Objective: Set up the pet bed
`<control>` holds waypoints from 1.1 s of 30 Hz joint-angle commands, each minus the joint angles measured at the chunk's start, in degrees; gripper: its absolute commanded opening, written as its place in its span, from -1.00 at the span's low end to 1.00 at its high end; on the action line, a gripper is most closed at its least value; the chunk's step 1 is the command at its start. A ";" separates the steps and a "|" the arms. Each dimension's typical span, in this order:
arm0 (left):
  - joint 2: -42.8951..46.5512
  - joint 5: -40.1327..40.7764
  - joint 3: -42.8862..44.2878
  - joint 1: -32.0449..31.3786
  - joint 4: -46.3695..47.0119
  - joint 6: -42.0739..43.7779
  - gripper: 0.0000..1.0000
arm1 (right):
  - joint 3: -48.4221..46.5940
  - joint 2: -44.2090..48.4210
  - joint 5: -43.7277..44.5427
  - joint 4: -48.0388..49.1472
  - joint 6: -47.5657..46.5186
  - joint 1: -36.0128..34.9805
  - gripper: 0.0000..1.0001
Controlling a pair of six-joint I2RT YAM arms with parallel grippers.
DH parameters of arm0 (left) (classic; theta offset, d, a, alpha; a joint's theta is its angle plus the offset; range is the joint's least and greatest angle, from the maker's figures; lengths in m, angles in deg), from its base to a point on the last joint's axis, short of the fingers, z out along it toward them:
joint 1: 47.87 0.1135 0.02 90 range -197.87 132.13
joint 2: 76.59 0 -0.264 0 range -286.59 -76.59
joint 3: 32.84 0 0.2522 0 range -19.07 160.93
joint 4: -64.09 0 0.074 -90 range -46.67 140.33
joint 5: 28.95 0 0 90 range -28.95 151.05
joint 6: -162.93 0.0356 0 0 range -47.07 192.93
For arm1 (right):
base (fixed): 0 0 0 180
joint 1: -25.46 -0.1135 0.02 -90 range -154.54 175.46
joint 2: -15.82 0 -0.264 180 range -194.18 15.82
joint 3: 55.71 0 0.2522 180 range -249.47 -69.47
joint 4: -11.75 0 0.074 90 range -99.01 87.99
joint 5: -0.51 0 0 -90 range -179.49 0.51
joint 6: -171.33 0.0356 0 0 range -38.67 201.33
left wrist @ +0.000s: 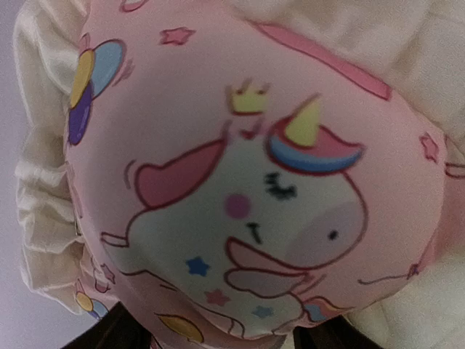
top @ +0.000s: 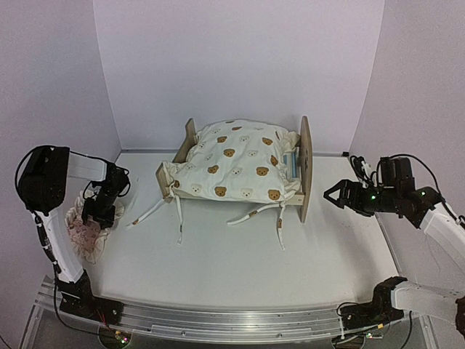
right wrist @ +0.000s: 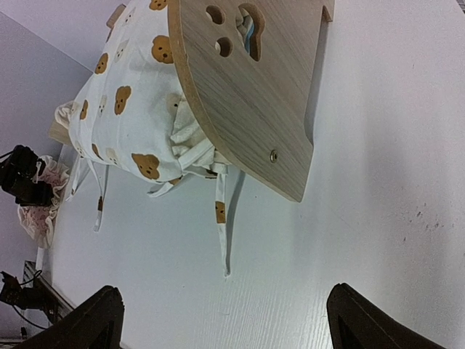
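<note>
The pet bed (top: 305,169), a light plywood frame, stands at the table's middle with its rounded headboard (right wrist: 247,94) on the right. A cream bear-print quilt (top: 236,163) lies bunched over it, so only a sliver of the blue-striped mattress (top: 292,161) shows. The pinkish ruffled pillow (top: 86,236) lies at the table's left edge. My left gripper (top: 98,211) is right over it. In the left wrist view the unicorn-print pillow (left wrist: 240,145) fills the frame, and it bulges between the wide-apart fingers of my left gripper (left wrist: 218,338). My right gripper (top: 332,195) is open and empty, just right of the headboard.
Quilt ties (top: 179,218) trail from the bed onto the white table; one (right wrist: 221,233) lies ahead of my right gripper (right wrist: 225,320). Pale walls close the back and both sides. An aluminium rail (top: 218,320) runs along the near edge.
</note>
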 commanded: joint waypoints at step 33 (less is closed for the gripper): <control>38.14 -75.77 -0.08 -15.37 30.77 -5.97 -1.00 | 4.35 -2.25 -31.04 32.11 17.39 -0.59 0.96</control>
